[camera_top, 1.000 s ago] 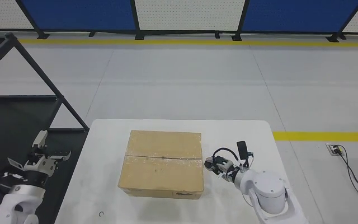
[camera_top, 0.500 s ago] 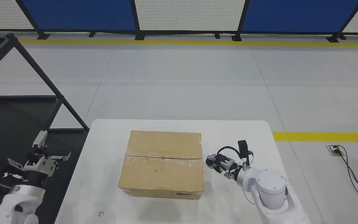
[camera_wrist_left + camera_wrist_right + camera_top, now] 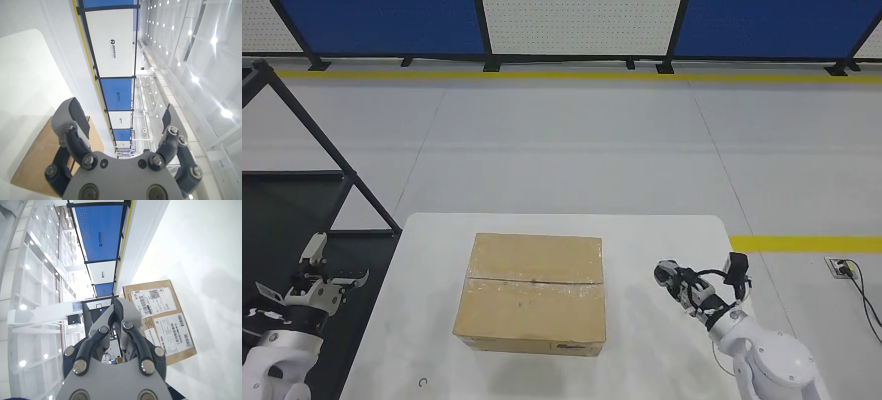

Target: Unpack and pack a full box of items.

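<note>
**Item:** box (image 3: 532,293).
**Handling (judged):** stiff, dry cardboard that should not slip. If full it is likely heavy, and it is too wide for one gripper to span. Best hold is a flap edge along the top seam (image 3: 532,280).
**Appearance:** plain brown, rectangular, flaps shut, printed labels (image 3: 151,303) on one side.
**Location:** mid-counter (image 3: 672,235).
**Right gripper** (image 3: 116,306): fingers together, empty, near the labelled side but not touching it.
**Left gripper** (image 3: 121,108): fingers spread, empty, off the counter and well apart from the box.
</note>
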You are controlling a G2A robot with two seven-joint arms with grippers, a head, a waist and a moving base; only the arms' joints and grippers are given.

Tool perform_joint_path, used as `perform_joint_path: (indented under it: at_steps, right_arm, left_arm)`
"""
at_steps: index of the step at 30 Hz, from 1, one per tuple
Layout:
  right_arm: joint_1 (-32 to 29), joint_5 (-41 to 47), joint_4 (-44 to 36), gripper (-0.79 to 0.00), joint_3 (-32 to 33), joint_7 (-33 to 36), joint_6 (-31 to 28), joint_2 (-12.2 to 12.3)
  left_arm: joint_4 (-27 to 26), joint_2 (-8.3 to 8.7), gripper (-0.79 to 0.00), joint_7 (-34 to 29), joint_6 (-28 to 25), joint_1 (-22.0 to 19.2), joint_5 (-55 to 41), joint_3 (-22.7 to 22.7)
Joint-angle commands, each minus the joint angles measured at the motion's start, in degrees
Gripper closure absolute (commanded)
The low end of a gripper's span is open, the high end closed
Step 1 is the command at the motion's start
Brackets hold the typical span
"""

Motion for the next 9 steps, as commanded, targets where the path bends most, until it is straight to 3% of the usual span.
perform_joint_path:
  at_steps: [1,3,9]
  right_arm:
    - [0.0,0.0,0.0,-0.183,0.0,0.0,0.0,0.0]
    - [0.1,0.0,0.1,-0.33,0.0,0.1,0.0,0.0]
    - [0.1,0.0,0.1,-0.631,0.0,0.1,0.0,0.0]
  left_arm:
    - [0.0,0.0,-0.785,0.0,0.0,0.0,0.0,0.0]
    - [0.0,0.0,-0.785,0.0,0.0,0.0,0.0,0.0]
    - [0.0,0.0,-0.785,0.0,0.0,0.0,0.0,0.0]
